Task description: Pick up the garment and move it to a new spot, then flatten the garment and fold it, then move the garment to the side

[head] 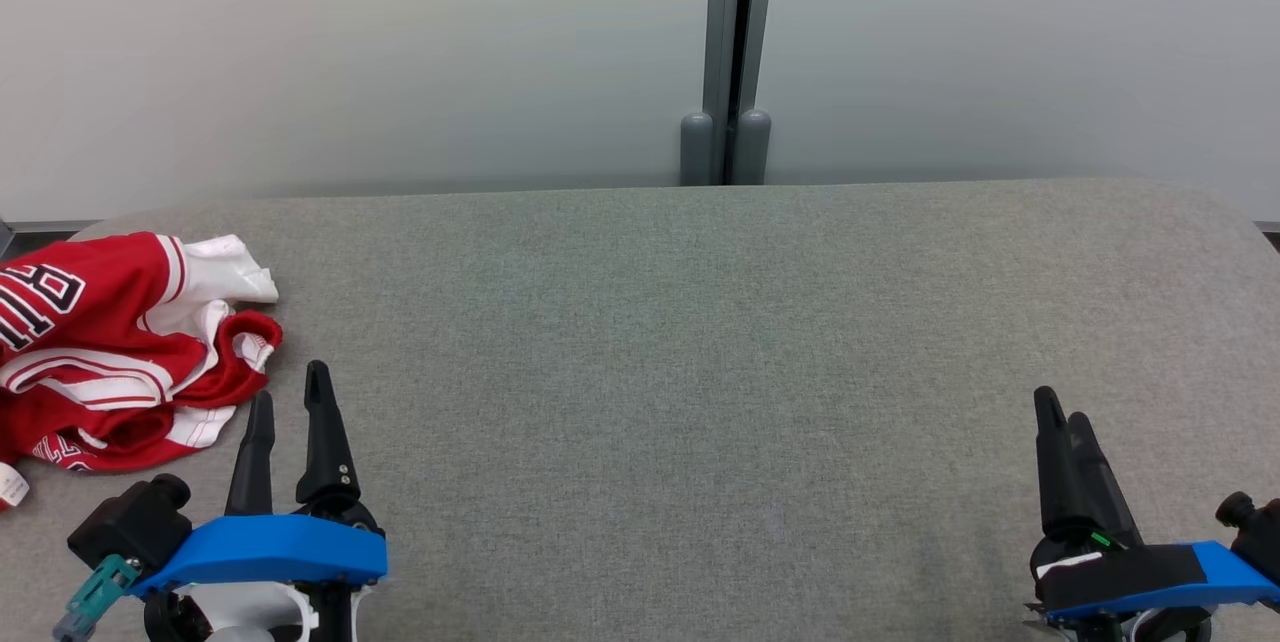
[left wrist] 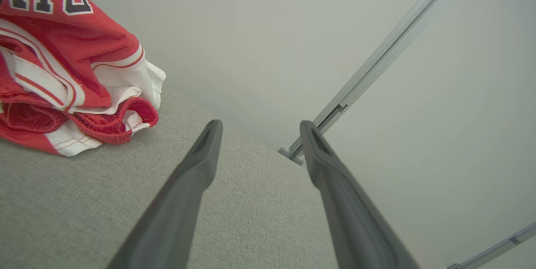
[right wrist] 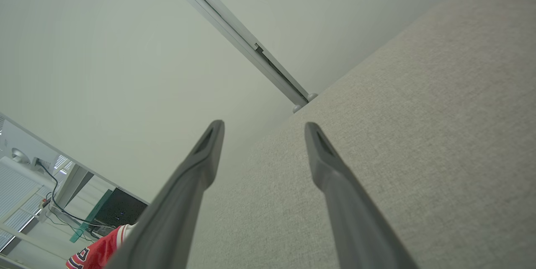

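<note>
Nearest to the camera, the left tool (head: 290, 384) is seen at the lower left of the head view and the right tool (head: 1062, 404) at the lower right. The fingers of both are held apart, with nothing between them. This is confirmed in each wrist view, where only grey cloth and pale wall are seen through the gap. The lower parts of both arms are cut off by the bottom edge.

Both tools are held over the surface (head: 700, 372), which is covered with grey woven cloth. The garment (head: 110, 352) is found at its far left, just beside the left tool and beyond it, and is not touched by it. It is red with white stripes and white parts, and it lies crumpled in a heap. Large black letters with a white outline are printed on it. They are bent by the folds and cut off by the left edge, so no whole word can be read. Something small and white with a red mark (head: 10, 487) is seen at the garment's near edge, too small to be read.

Behind the surface a pale wall (head: 400, 42) is seen, divided by a grey post (head: 725, 52). In the right wrist view some cables and a dark box are noticed far away, but they are hard to make out.
</note>
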You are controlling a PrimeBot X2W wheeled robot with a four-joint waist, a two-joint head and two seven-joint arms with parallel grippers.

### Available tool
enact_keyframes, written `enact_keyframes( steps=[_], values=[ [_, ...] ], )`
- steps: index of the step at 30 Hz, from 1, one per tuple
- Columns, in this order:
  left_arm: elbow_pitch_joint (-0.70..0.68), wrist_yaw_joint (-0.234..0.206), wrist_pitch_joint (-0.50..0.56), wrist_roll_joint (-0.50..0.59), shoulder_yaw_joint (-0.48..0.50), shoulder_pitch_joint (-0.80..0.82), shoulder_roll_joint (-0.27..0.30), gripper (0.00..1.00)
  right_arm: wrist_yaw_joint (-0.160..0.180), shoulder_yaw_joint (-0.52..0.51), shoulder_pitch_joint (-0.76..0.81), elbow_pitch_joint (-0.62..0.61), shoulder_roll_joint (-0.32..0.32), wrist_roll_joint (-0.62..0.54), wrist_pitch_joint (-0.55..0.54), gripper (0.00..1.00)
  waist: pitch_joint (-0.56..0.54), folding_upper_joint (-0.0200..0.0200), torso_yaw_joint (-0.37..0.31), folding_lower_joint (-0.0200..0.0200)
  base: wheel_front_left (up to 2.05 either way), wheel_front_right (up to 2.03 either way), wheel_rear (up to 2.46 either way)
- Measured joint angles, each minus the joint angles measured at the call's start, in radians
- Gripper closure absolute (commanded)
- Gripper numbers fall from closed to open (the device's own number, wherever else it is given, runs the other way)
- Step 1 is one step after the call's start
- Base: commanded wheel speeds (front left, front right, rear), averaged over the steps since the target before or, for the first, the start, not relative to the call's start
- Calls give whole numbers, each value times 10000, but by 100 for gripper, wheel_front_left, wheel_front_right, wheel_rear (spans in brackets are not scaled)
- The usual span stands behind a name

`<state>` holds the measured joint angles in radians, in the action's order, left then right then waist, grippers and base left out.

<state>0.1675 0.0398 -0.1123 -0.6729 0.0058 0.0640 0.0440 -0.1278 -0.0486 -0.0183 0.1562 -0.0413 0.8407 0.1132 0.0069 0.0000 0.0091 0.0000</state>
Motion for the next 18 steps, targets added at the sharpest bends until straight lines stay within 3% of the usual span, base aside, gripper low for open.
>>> enact_keyframes(
  steps=[18],
  values=[
    [25, 19, -495, 2311, -332, 15, 100, 0, -10, 125, 30, 0, -13, -2111, 483, 0, -20, 0, 75, 0, 0, 0, 0]
  ],
)
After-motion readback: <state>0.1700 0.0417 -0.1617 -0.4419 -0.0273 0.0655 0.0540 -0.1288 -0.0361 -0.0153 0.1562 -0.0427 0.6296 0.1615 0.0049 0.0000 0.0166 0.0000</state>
